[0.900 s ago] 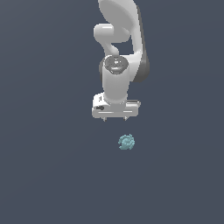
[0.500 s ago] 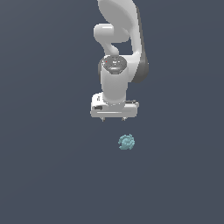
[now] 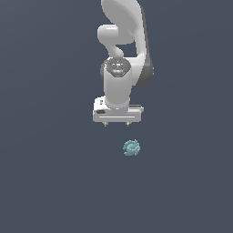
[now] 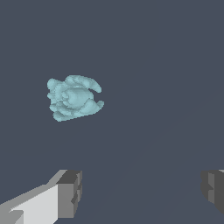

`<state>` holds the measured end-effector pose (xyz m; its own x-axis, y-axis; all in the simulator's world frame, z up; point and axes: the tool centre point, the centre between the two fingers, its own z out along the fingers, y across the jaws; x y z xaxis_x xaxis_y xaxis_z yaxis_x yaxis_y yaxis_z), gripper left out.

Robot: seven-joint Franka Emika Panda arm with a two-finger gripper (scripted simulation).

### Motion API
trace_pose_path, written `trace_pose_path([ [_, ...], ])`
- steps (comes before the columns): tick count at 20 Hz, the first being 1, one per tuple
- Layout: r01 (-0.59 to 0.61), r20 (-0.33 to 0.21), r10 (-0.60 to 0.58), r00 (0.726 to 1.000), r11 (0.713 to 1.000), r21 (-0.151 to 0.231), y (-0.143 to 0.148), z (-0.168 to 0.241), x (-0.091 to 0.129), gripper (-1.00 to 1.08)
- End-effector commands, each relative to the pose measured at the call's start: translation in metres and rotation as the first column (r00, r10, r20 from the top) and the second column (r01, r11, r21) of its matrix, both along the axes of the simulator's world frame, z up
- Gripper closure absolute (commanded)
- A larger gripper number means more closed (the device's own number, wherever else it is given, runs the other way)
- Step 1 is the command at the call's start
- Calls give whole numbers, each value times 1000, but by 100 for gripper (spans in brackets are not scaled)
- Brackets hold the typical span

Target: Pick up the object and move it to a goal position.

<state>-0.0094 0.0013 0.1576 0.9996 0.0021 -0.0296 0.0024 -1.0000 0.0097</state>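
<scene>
We see a plain dark grey-blue surface filling both views, flat and unmarked. Over it stands the white arm, its thick upper link curving down to a rounded wrist with a dark cap on top. Below the wrist sits our hand, a wide white block with two short tips poking out underneath. In the wrist view the two fingers stand far apart, one at each side of the picture with bare surface between them, so the hand is spread wide and holds nothing.

The object is the smallest thing here: a pale teal-blue lump with swirled, jagged edges, much smaller than the hand. It lies on the surface apart from the hand, not touched by either finger. In the exterior view it sits beyond the fingertips and a little toward the exterior view's right of them. In the wrist view the object lies ahead of the fingers, nearer the light-sided finger than the other, outside the gap.
</scene>
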Motion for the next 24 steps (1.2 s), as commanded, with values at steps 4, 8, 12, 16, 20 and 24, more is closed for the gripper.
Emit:
trace_pose_path([
  [4,16,0,-16,1000,1000,0,1,-1,1,-92],
  [8,52,1,-52,999,999,0,2,-2,3,-92],
  [12,104,2,-104,995,995,0,5,-4,5,-92],
  [16,174,3,-174,985,985,1,9,-7,9,-92],
  [20,262,4,-262,965,965,1,13,-10,14,-92],
  [24,358,6,-358,934,934,1,18,-14,19,-92],
])
